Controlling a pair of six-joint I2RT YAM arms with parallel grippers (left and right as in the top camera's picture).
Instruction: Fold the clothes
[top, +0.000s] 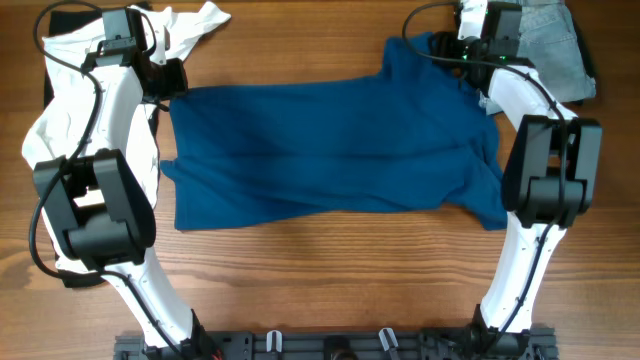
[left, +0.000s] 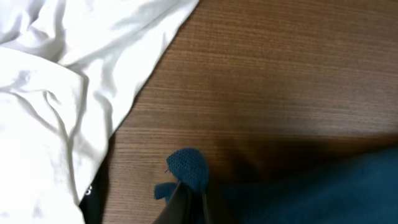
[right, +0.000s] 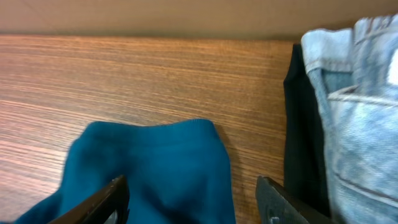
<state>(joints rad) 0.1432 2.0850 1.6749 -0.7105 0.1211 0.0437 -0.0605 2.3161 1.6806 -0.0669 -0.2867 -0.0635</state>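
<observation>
Looking down from overhead, a teal-blue cotton T-shirt (top: 330, 150) lies spread across the middle of the brown wooden table (top: 330, 280). It is rumpled along its near hem, and one sleeve reaches up at the far right. The left gripper (top: 165, 77) sits at the shirt's far left corner and the right gripper (top: 455, 50) at that sleeve. A crumpled white garment (top: 190, 30) lies beyond the left arm and a pair of pale blue denim jeans (top: 555, 50) beyond the right.

From the left wrist, the left gripper (left: 189, 191) is pinched tight on a small nub of the shirt (left: 186, 165), which pokes out past the fingers. The white garment (left: 56, 112) lies near, apart from the pinch.

From the right wrist, the right gripper (right: 191, 186) stands wide, its fingers straddling a rounded lobe of the shirt (right: 155, 162) and gripping nothing. The jeans (right: 354, 112) lie near on the right, with a dark strip of fabric (right: 298, 124) between.

The shirt looks light, thin and limp. It should sag and drag across the wood rather than hold any shape, and a shallow pinch could slip free. The hemmed corners and the sleeve seam, where the cloth is doubled, seem the surest holds. The right gripper probably needs a deep bite on that lobe so both far corners lift evenly.
</observation>
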